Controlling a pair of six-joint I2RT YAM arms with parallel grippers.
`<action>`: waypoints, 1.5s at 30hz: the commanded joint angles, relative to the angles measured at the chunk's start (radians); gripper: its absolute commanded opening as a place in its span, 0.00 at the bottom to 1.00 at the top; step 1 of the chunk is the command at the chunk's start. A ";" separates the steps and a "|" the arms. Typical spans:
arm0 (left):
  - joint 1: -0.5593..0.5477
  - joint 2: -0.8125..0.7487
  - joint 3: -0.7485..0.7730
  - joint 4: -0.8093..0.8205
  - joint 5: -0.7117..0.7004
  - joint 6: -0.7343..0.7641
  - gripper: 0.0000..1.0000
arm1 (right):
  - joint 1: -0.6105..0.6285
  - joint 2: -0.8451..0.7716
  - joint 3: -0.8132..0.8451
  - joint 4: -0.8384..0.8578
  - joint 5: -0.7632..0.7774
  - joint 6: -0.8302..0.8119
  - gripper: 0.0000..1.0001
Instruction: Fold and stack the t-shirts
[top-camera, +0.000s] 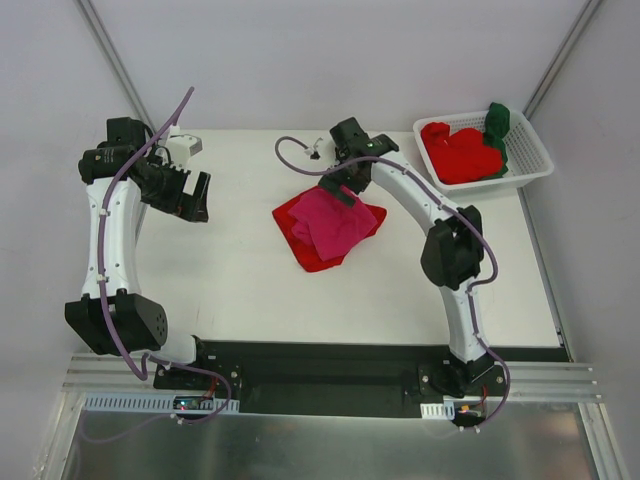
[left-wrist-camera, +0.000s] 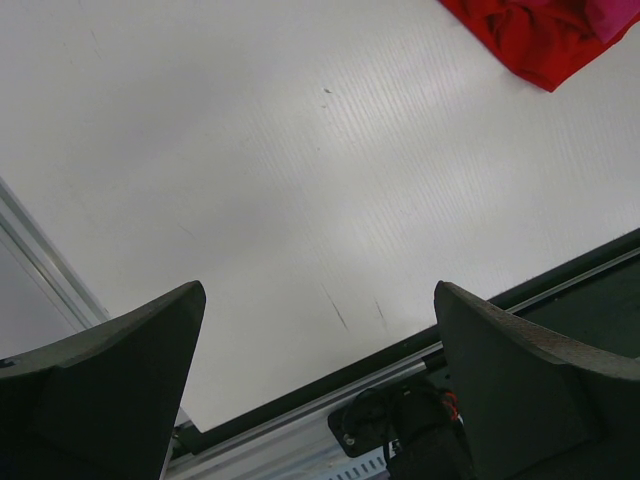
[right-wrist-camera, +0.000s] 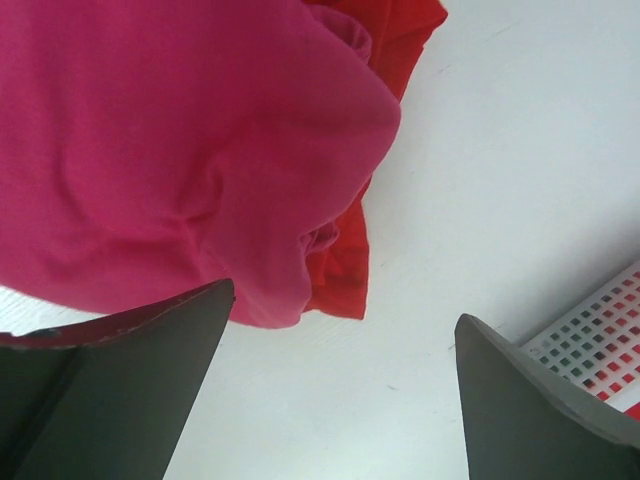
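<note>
Lying near the middle of the worktop (top-camera: 250, 290), a magenta-pink t-shirt (top-camera: 330, 222) sits loosely bunched on top of a red t-shirt (top-camera: 315, 258), whose cloth shows past the pink one along its left, near and right edges. The right gripper (top-camera: 337, 190) hangs just over the far edge of this pile. Its jaws are spread wide with nothing between them, and from the right wrist view the pink fabric fills the space beyond the fingers, with a red corner poking out beneath it. At the far right corner stands a white slotted basket (top-camera: 535, 165), well apart from the pile. It holds a heap of red t-shirts (top-camera: 462, 155), and a dark green t-shirt (top-camera: 497, 128) is draped against its far right side and over the rim. The left gripper (top-camera: 190, 195) is on the far left side of the worktop, well apart from all the cloth. It too is fully spread and holds nothing, and its wrist view shows bare white surface and the worktop's dark near edge between its fingers, with the red shirt's edge in the upper right corner.
</note>
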 joint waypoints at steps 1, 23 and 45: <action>0.012 -0.017 0.021 -0.010 0.035 0.019 0.99 | -0.010 0.046 -0.014 0.092 0.037 -0.048 0.97; 0.013 0.012 0.049 -0.015 0.043 0.027 0.99 | -0.023 0.046 0.020 0.142 0.149 -0.067 0.96; 0.015 -0.014 0.023 -0.021 0.049 0.030 0.99 | 0.009 0.022 0.040 -0.058 -0.501 -0.019 0.97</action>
